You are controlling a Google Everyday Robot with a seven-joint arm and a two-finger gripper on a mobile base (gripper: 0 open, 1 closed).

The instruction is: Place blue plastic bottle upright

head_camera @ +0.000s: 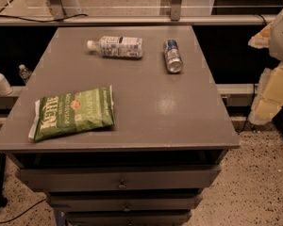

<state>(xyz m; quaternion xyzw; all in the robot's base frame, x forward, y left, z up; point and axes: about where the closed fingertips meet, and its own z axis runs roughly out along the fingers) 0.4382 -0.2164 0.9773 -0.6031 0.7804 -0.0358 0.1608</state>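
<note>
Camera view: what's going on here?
Nothing is being handled. The blue plastic bottle lies on its side at the far end of the table, cap pointing left, a can lying to its right, a green chip bag near the front left. The tool is at the view's right edge, beside the table, away from the bottle.

Grey table (155,102) carrying blue plastic bottle (118,46) lying at back, can (172,56) lying near it, green chip bag (73,112) front-left; gripper (269,95) beyond right edge.
</note>
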